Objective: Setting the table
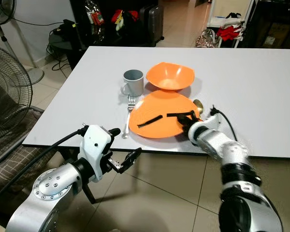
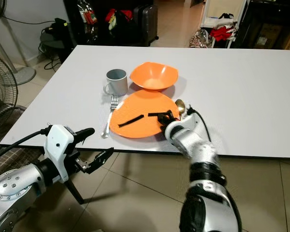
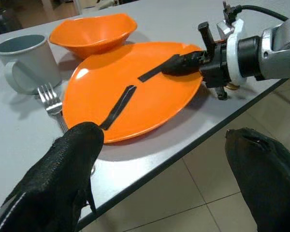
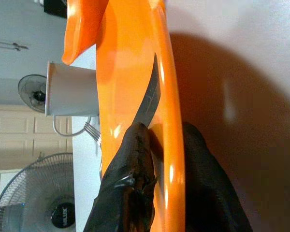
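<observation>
On the white table (image 1: 261, 92) an orange plate (image 1: 159, 125) sits near the near edge, with an orange bowl (image 1: 170, 76) just beyond it and touching its far rim. The bowl looks empty, and a grey mug (image 1: 133, 82) stands just left of it, handle toward the near left; what is inside the mug cannot be made out. A fork (image 1: 128, 113) lies along the plate's left side, tines toward the mug. The right gripper (image 1: 186, 117) is at the plate's right rim, its fingers (image 4: 130, 164) clenched on that rim, one above and one beneath, as the right wrist view shows. A black strip lies on the plate's left half, apart from the gripper; it is too unclear to name. A small brass-coloured round thing (image 1: 199, 104) shows just behind the right wrist. The left gripper (image 1: 122, 150) hangs off the table's near edge, below and left of the plate, its fingers (image 3: 63, 169) spread apart and holding nothing.
</observation>
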You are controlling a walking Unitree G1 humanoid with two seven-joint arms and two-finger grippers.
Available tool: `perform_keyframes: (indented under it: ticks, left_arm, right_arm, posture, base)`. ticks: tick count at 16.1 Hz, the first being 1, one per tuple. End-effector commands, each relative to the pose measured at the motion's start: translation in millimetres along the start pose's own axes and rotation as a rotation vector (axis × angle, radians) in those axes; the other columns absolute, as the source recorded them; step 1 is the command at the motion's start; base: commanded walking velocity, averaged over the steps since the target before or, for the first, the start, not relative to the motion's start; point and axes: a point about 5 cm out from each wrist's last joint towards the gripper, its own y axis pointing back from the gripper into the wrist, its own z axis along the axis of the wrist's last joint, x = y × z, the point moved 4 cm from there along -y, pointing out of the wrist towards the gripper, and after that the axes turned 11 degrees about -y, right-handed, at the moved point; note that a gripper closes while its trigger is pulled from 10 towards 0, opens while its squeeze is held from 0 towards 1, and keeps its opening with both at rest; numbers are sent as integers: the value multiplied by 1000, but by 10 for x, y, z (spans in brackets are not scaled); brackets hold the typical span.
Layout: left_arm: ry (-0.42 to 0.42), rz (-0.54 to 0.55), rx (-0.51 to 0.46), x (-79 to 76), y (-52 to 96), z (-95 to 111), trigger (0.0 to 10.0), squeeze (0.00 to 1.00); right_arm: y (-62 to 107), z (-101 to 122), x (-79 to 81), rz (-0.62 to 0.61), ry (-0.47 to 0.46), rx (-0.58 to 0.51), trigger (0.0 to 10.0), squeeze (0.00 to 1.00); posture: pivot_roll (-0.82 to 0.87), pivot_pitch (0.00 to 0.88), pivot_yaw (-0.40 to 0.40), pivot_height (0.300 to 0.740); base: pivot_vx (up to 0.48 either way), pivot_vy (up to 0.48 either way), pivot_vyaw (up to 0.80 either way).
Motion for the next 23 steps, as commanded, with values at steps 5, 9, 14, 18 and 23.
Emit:
perform_keyframes:
  ticks: [5,9,14,18,23]
  left_arm:
    - [-7,1,2,-12,5,12,10000,0]
    - [-3,2,2,-15,-2,19,10000,0]
    - [-1,-7,-2,-19,-26,26,10000,0]
    - [-9,-15,-3,-21,-55,27,10000,0]
    - [6,6,-9,12,-64,37,10000,0]
  right_arm:
    - [-82,-51,42,2,-5,-4,10000,0]
    - [-31,36,-55,7,-50,-30,10000,1000]
    - [154,125,-32,53,-73,-41,10000,1000]
    - [487,169,-25,67,-37,-68,10000,1000]
    - [1006,226,-80,83,51,-82,10000,1000]
  posture:
    - [-34,0,38,740]
    - [-37,0,43,740]
    - [-47,0,57,740]
    - [-58,0,70,740]
    - [-71,0,83,740]
  base:
    - [0,0,0]
    - [0,0,0]
    - [0,0,0]
    - [0,0,0]
    - [0,0,0]
